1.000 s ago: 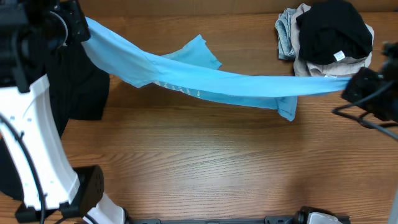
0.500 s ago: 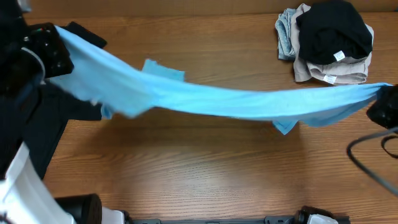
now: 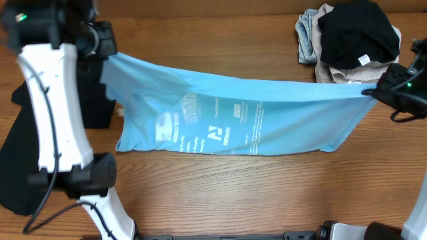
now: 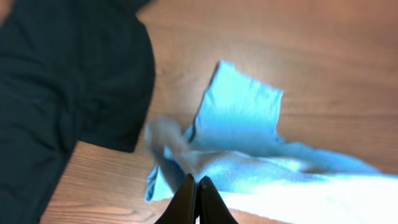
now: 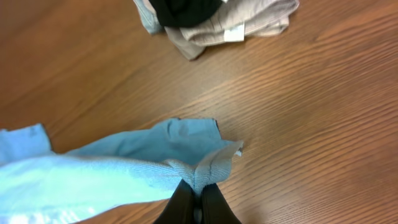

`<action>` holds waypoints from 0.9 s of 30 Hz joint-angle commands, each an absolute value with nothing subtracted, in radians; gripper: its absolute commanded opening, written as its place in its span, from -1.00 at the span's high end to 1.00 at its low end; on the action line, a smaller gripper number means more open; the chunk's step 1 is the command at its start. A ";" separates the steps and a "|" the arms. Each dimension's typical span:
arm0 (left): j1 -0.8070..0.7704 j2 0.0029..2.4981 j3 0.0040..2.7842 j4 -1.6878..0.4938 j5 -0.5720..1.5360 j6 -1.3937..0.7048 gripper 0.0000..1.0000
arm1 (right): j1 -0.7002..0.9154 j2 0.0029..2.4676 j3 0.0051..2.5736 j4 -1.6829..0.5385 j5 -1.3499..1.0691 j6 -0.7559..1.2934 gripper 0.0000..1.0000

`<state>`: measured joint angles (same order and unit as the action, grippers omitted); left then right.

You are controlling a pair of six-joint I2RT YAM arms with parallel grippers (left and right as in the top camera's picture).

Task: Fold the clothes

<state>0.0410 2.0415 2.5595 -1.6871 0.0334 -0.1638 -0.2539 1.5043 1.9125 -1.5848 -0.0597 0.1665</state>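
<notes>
Over the table (image 3: 233, 193), held the light blue T-shirt (image 3: 227, 123) stretched between left tool (image 4: 195, 183) and right tool (image 5: 198, 188), both clamped on opposite edges; seemed soft, light, best pinched at corners.

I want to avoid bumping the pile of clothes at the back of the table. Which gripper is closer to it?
Right. The right gripper is just beside the pile, pinching one end of the blue shirt; the left gripper holds the other end, far from the pile.

White left arm (image 3: 57, 113) with black joint (image 3: 100, 172), thin black cable (image 3: 41, 203), black tool fingers (image 4: 186, 202).
</notes>
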 commanded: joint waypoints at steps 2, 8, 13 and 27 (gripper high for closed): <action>-0.005 2.157 2.515 -1.677 0.042 -0.130 0.92 | -0.257 1.536 1.824 -1.523 -0.046 0.151 0.92; -0.046 2.336 2.500 -1.593 0.042 -0.126 0.91 | -0.257 1.554 1.670 -1.393 -0.064 0.151 0.92; -0.068 2.444 2.500 -1.496 0.042 -0.127 0.92 | -0.257 1.554 1.582 -1.302 -0.083 0.148 0.92; -0.079 2.470 2.609 -1.403 0.054 -0.111 -0.63 | -0.257 1.556 1.568 -1.264 -0.083 0.148 0.92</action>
